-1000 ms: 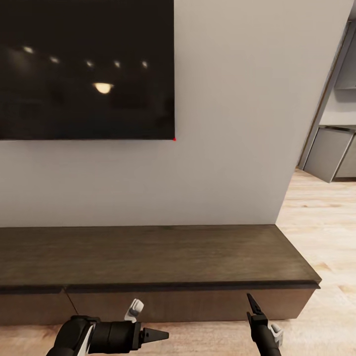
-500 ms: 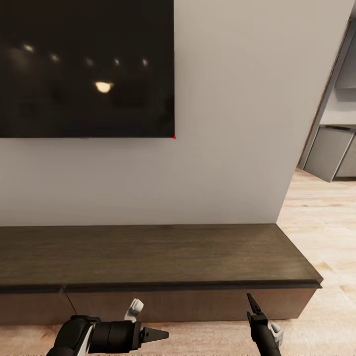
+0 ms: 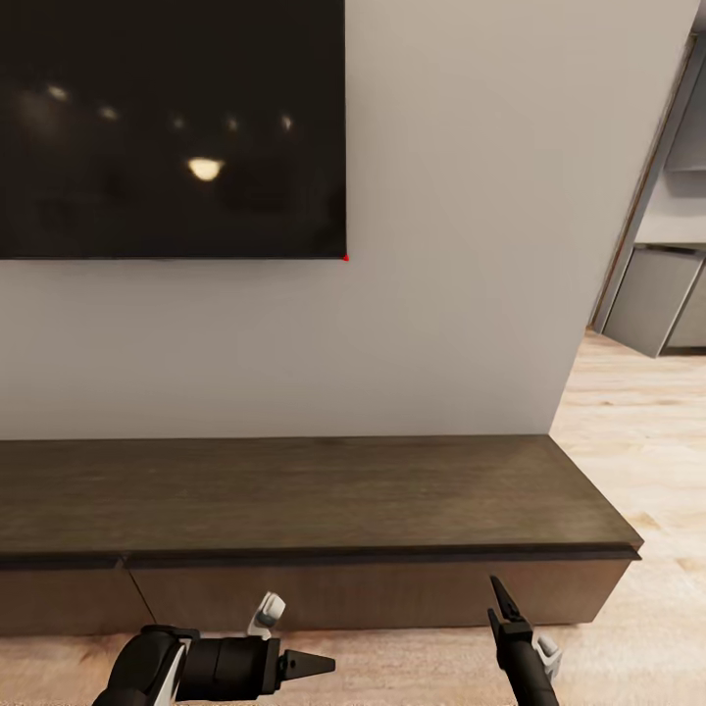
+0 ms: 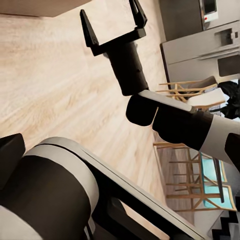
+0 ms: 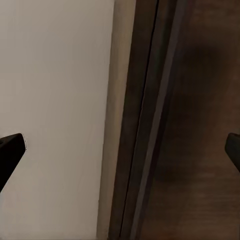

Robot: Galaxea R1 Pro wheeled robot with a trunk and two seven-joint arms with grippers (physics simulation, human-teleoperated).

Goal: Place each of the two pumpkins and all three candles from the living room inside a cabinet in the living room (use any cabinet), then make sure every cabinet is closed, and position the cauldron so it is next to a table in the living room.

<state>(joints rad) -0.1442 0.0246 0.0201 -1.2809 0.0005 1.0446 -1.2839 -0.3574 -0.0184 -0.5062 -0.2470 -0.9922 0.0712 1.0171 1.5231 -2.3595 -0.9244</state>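
The long low dark brown cabinet (image 3: 294,490) runs along the wall in front of me, its drawer fronts (image 3: 343,593) flush and closed. Low in the head view, my left gripper (image 3: 314,665) points right, in front of the cabinet and well above the floor. My right gripper (image 3: 502,600) points up at the cabinet's front near its right end. In the left wrist view the right gripper (image 4: 112,22) stands open and empty. The right wrist view looks along the cabinet's top edge (image 5: 150,120) with both fingertips wide apart. The pumpkins, candles, cauldron and table are out of view.
A large dark TV (image 3: 172,127) hangs on the pale wall above the cabinet. Light wood floor (image 3: 637,431) opens to the right toward grey kitchen units (image 3: 652,294). Wooden dining chairs (image 4: 190,90) and steel appliances (image 4: 210,40) appear in the left wrist view.
The head view has shifted a little, so the TV and the cabinet sit slightly higher in the picture. Both grippers keep their pose.
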